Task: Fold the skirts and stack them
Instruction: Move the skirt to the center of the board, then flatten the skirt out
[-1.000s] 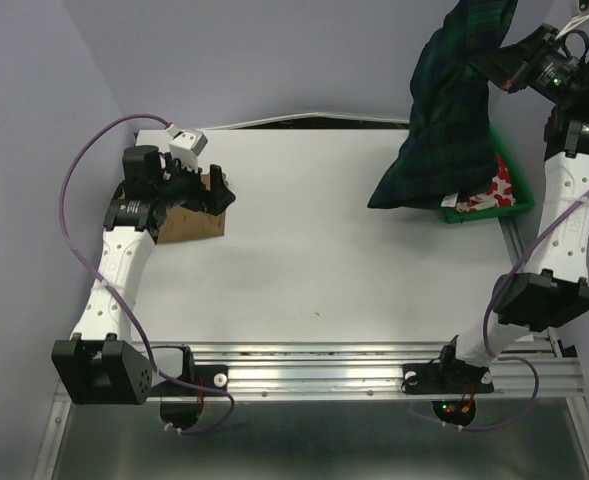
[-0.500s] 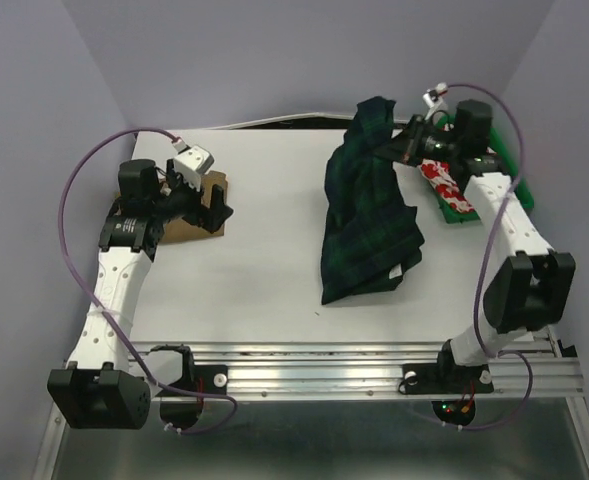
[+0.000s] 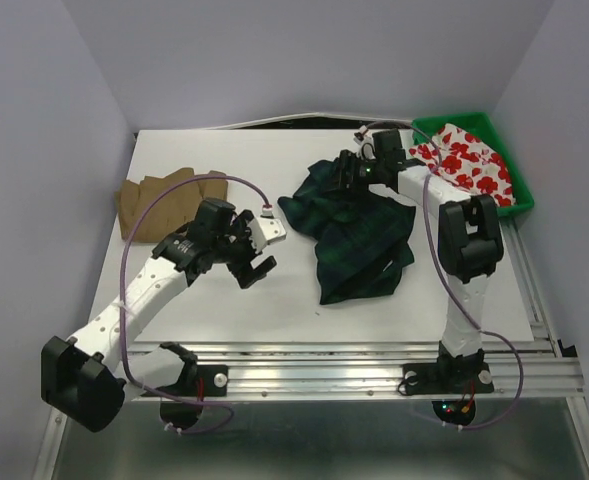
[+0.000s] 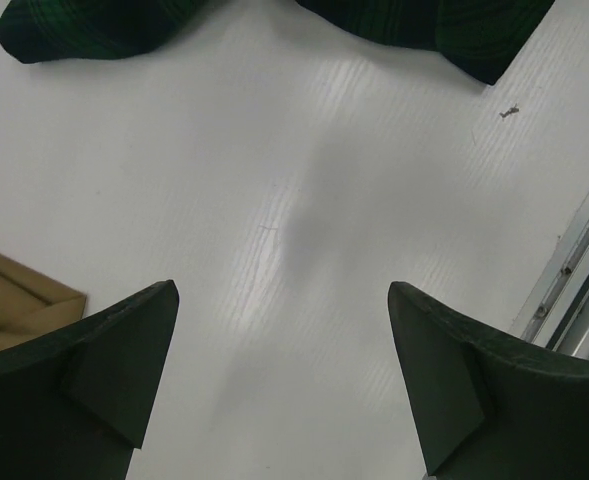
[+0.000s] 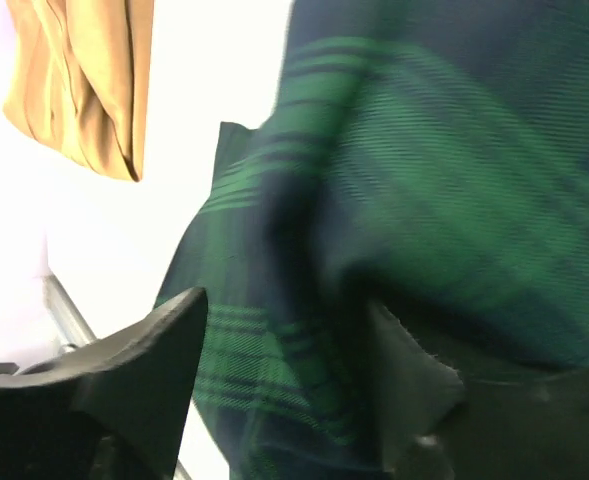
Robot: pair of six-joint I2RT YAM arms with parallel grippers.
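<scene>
The dark green-navy plaid skirt [image 3: 359, 240] lies crumpled on the table right of centre. My right gripper [image 3: 347, 170] hangs low over its far edge. In the right wrist view the right gripper [image 5: 286, 300] is open, with plaid cloth [image 5: 454, 180] lying loose under and between the fingers. The tan-brown skirt [image 3: 169, 200] lies at the far left and also shows in the wrist views [image 5: 84, 80] [image 4: 14, 300]. The white skirt with red flowers [image 3: 464, 160] lies in the green bin. My left gripper [image 3: 257, 270] [image 4: 279, 295] is open and empty over bare table, left of the plaid skirt [image 4: 104, 25].
The green plastic bin [image 3: 474, 122] stands at the back right corner. The white table [image 3: 224, 310] ends at a metal rail [image 3: 374, 355] along the near edge. A purple cable [image 3: 164, 215] loops over the left arm.
The right arm swung down from high at the back right, laid the plaid skirt on the table and opened. The left arm moved from the tan skirt toward the table's centre.
</scene>
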